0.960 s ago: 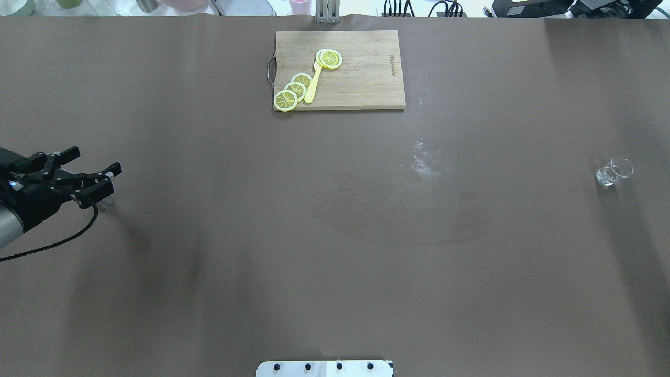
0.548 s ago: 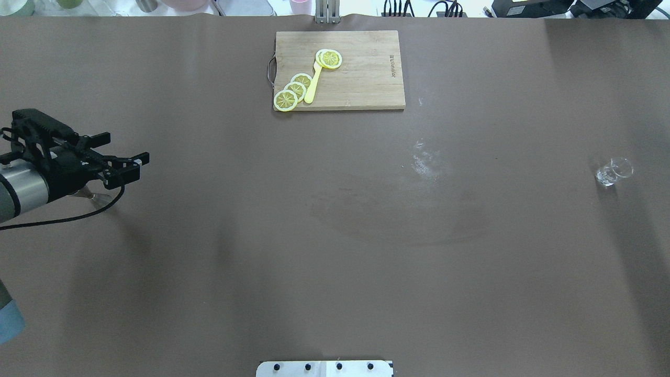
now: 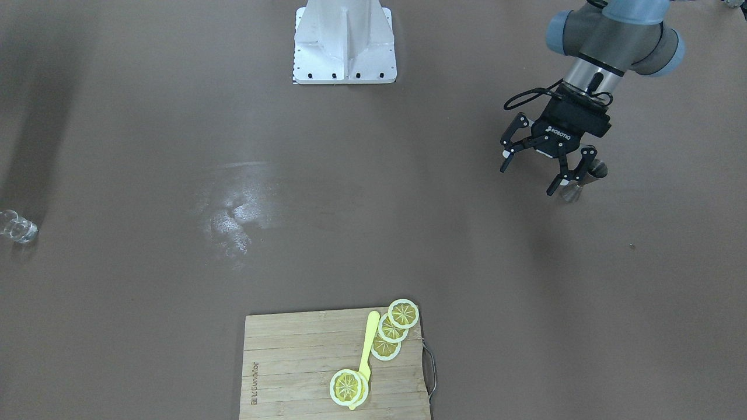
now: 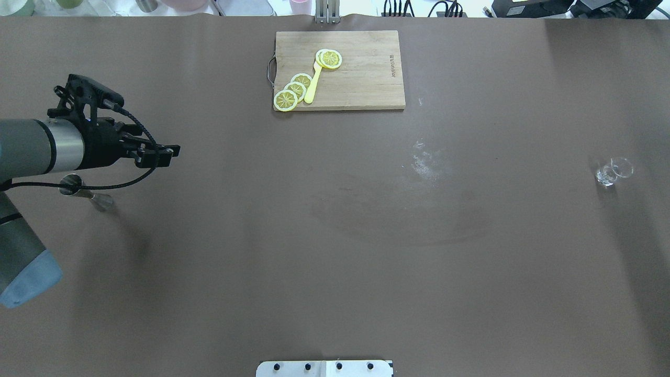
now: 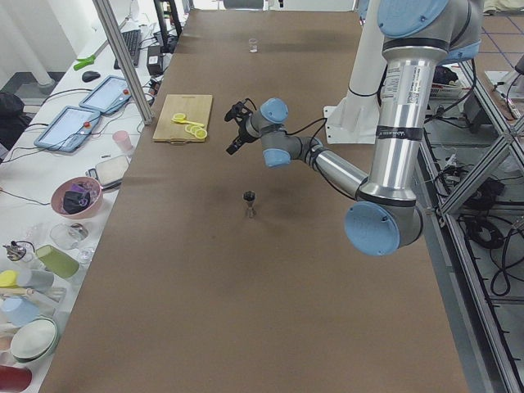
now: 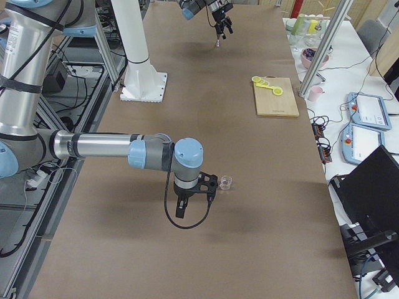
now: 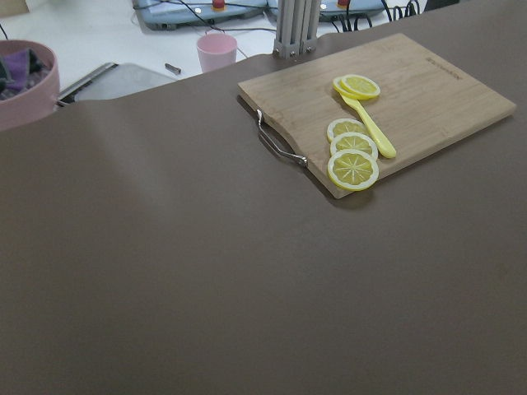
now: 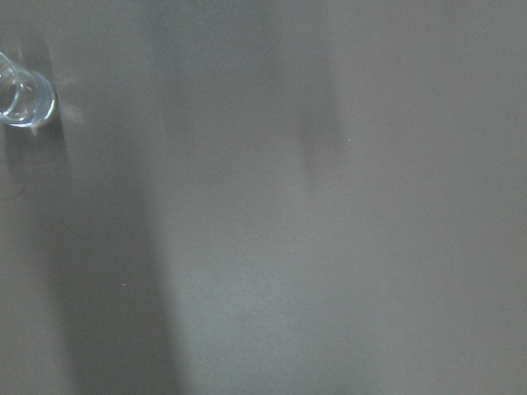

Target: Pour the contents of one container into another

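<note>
The left claw (image 3: 528,178) hangs above the brown worktop (image 4: 335,251), its fingers spread wide with nothing between them; the small steel double-cone measuring cup (image 4: 88,192) stands upright on the worktop near it, untouched; the small clear glass (image 4: 612,172) stands well apart at the robot's right end, just beside the right claw (image 6: 211,184); how far that claw is open I cannot tell.

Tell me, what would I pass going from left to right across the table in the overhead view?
metal jigger → left gripper → wooden cutting board → white smear → small clear glass
</note>
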`<state>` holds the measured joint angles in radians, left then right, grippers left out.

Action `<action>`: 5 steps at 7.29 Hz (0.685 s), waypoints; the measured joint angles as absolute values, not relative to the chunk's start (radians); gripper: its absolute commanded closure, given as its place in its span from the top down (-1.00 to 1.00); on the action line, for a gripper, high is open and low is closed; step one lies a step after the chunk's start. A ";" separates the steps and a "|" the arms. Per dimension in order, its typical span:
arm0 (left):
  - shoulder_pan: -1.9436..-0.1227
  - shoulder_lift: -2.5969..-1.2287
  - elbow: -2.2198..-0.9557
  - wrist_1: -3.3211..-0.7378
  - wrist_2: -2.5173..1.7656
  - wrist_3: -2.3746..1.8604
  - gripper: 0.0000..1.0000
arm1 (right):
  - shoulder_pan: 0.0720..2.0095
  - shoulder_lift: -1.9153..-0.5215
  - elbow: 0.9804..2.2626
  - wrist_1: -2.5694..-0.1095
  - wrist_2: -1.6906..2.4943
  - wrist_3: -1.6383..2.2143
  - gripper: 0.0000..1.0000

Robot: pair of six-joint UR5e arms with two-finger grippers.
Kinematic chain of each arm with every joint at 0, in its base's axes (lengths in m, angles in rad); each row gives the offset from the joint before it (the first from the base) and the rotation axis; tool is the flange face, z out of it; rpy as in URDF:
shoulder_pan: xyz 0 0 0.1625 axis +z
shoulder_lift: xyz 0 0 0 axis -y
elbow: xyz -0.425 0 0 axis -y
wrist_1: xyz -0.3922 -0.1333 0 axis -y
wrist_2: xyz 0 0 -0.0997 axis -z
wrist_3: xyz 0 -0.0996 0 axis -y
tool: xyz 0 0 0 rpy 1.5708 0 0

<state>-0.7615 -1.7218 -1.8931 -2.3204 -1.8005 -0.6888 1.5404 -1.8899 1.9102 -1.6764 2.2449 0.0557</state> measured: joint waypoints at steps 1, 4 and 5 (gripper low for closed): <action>-0.776 -1.776 -1.893 -2.220 -1.855 -0.684 0.96 | 1.541 -1.889 1.912 -1.676 2.247 0.056 1.00; -0.835 -1.903 -1.893 -1.918 -1.923 -0.564 0.95 | 1.542 -1.880 1.919 -1.674 2.251 0.057 1.00; -0.869 -1.929 -1.893 -1.828 -1.946 -0.466 0.94 | 1.542 -1.880 1.919 -1.674 2.252 0.057 1.00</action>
<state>-0.8686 -1.9295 -1.8930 -1.8277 -1.9463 -0.4663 1.5416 -1.8799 1.9194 -1.6742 2.2522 0.0567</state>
